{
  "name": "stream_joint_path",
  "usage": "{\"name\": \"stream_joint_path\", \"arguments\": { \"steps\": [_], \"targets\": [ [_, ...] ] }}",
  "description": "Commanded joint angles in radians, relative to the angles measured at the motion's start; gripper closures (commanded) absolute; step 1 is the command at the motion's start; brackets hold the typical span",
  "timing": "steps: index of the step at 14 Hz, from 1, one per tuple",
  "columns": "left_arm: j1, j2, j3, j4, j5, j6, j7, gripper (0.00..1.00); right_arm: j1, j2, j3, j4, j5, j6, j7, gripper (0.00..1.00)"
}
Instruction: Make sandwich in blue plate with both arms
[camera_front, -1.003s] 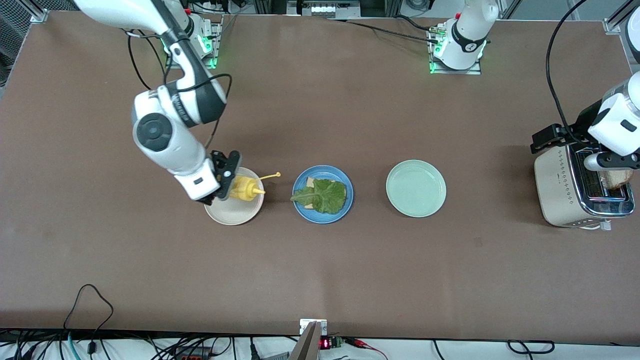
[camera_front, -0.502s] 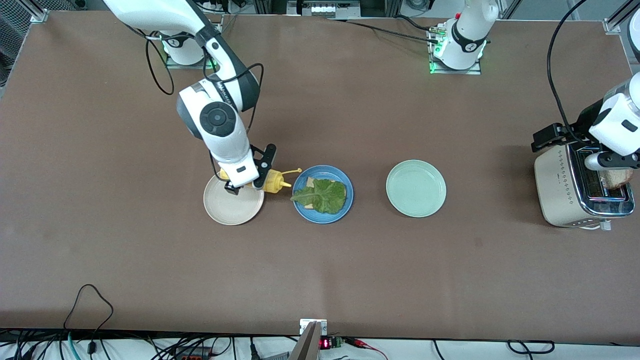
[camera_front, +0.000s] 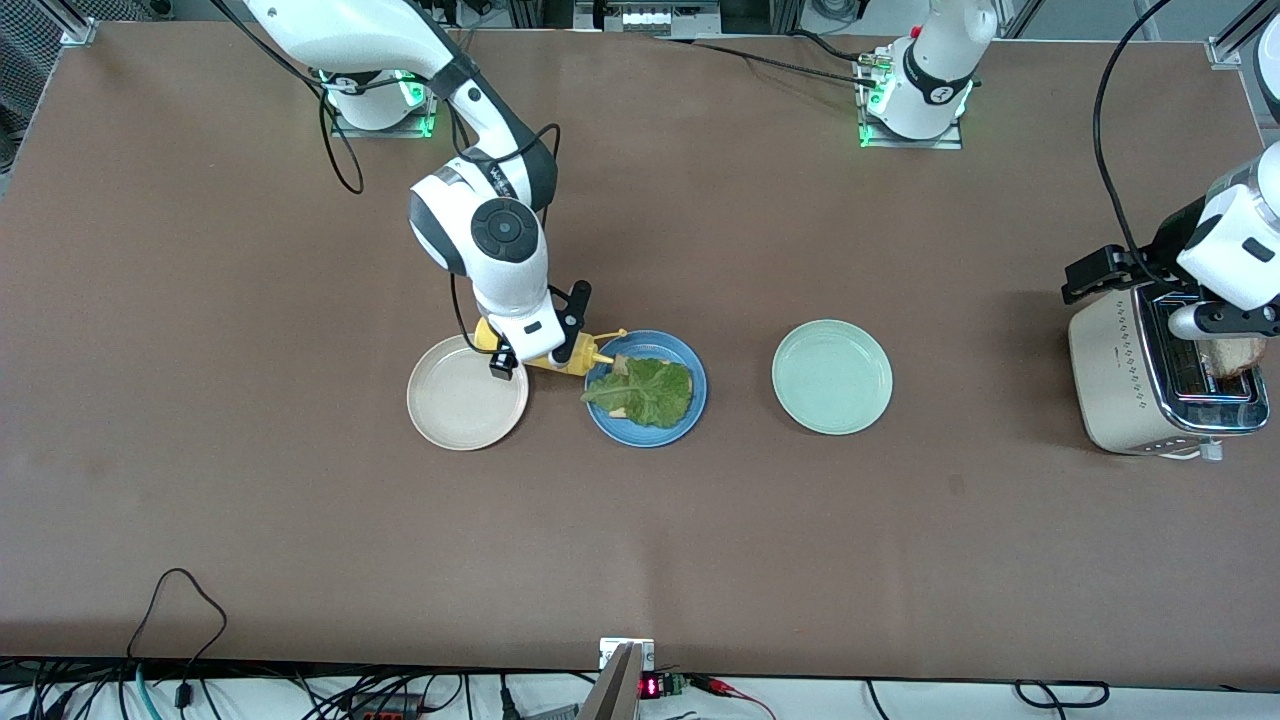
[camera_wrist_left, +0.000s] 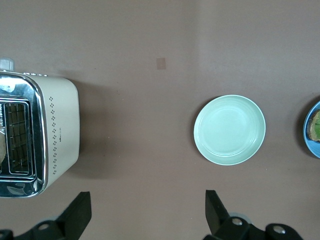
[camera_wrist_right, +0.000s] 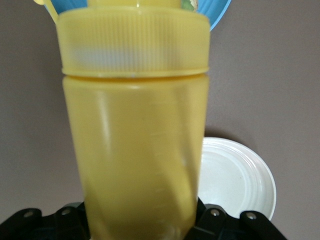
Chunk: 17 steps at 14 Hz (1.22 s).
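Jaws of right gripper (camera_front: 545, 352) pinch a yellow squeeze bottle (camera_front: 565, 353), held tilted w/ its nozzle (camera_front: 603, 358) aimed toward the blue plate (camera_front: 692, 366); bottle hangs over the gap btwn cream plate (camera_front: 466, 406) and blue plate, nozzle tip just at the blue plate's rim. In right wrist view the bottle (camera_wrist_right: 136, 125) fills most of the frame, clamped low down, blue plate's edge (camera_wrist_right: 220, 12) past its cap, cream plate (camera_wrist_right: 240, 177) beside it.

On the blue plate: bread slice (camera_front: 618, 366) w/ a crinkly green lettuce leaf (camera_front: 645, 391) on top, no second slice over it.

Jaws of left gripper (camera_wrist_left: 147, 212) stand spread wide, nothing btwn them; it hangs over the table next to the toaster (camera_front: 1160, 375) at the left arm's end, arm waiting. Bread (camera_front: 1232, 356) sits in the toaster slot. Mint-green plate (camera_front: 832, 377) lies btwn blue plate and toaster, well apart from both
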Motion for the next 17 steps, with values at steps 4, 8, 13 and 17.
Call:
{"name": "stream_joint_path", "arguments": {
  "steps": [4, 8, 13, 17],
  "targets": [
    [0.007, -0.023, -0.012, 0.005, 0.016, -0.051, 0.001, 0.00, 0.048, 0.037, -0.041, 0.047, -0.041, -0.011, 0.047, 1.00],
    [-0.005, 0.000, -0.015, 0.005, 0.044, -0.058, 0.014, 0.00, 0.046, 0.037, -0.041, 0.047, -0.041, -0.008, 0.058, 1.00],
    [0.007, 0.006, -0.014, 0.002, 0.021, -0.059, 0.015, 0.00, 0.034, 0.034, -0.040, 0.045, -0.042, -0.005, 0.080, 1.00],
    [0.010, 0.029, -0.005, 0.005, 0.033, -0.055, 0.015, 0.00, -0.015, 0.015, -0.034, 0.043, -0.032, -0.007, 0.077, 1.00]
  ]
}}
